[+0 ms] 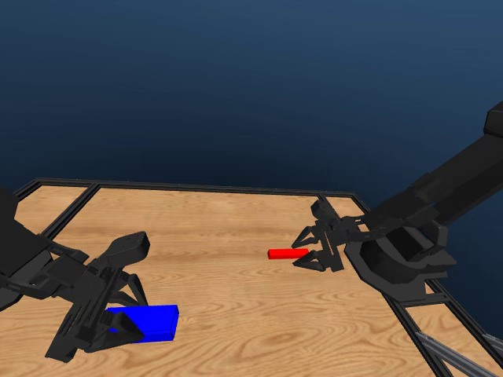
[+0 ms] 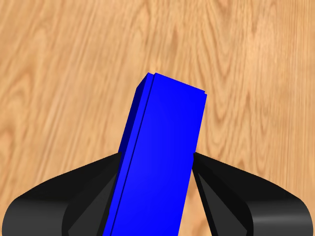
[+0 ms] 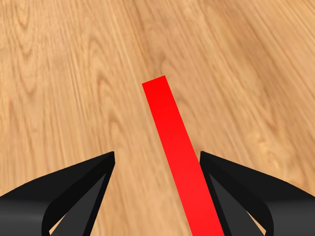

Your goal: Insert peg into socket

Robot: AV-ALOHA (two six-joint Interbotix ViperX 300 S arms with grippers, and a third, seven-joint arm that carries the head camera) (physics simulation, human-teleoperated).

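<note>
The blue socket [image 1: 157, 321] is low over the near left of the table, and my left gripper [image 1: 126, 322] is shut on its left end. In the left wrist view the socket [image 2: 162, 147] fills the gap, with both jaws pressed against its sides. The red peg [image 1: 286, 254] lies flat on the table right of the middle. My right gripper [image 1: 300, 253] is open around the peg's right end. In the right wrist view the peg [image 3: 174, 142] runs between the jaws, close to one finger [image 3: 231, 189], with a clear gap to the other.
A black frame [image 1: 196, 187] runs along the table's far edge and down its right side [image 1: 409, 322]. Bare wood separates the socket from the peg.
</note>
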